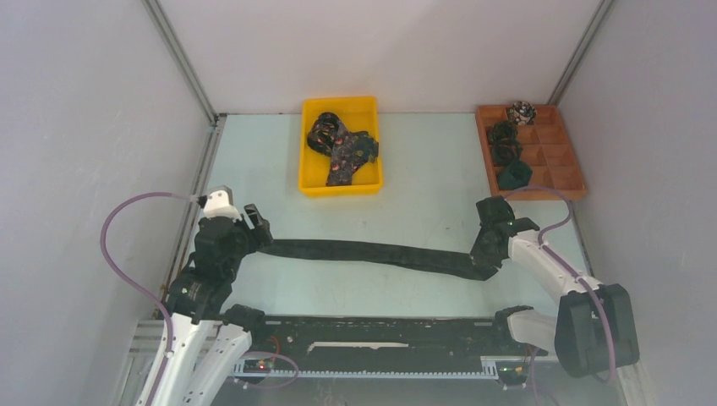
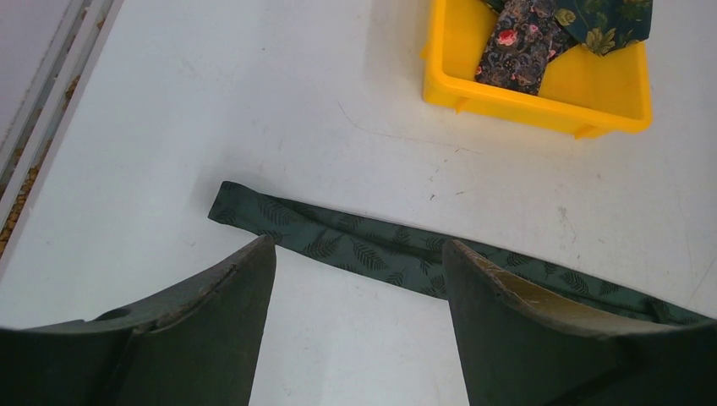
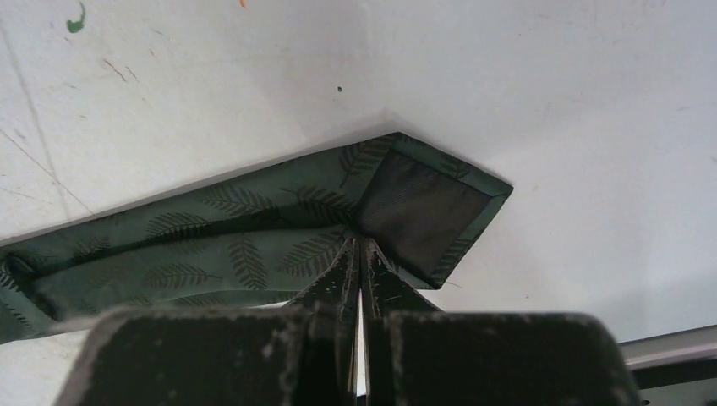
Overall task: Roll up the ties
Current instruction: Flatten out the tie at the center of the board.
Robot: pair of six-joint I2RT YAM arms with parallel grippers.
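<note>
Several rolls [image 1: 507,154] already sit in the tray [image 1: 578,183] at the tabletop's far right corner. Loose ties [image 1: 342,148] wait in the bin [image 1: 342,188] at the far edge. One tie [image 1: 380,254] lies flat and unrolled across the middle of the table. The right gripper [image 3: 361,245] is pinched shut on its wide end. The left gripper [image 2: 357,245] hangs spread over the narrow end, not touching. Rolling this tie has apparently not yet begun.

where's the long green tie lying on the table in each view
Top external: the tie stretches left to right across the middle.
Left wrist: its narrow end runs from centre left to lower right.
Right wrist: its wide pointed end fills the centre.
Shared landmark: the yellow bin beyond the tie, in the top and left wrist views only.
</note>
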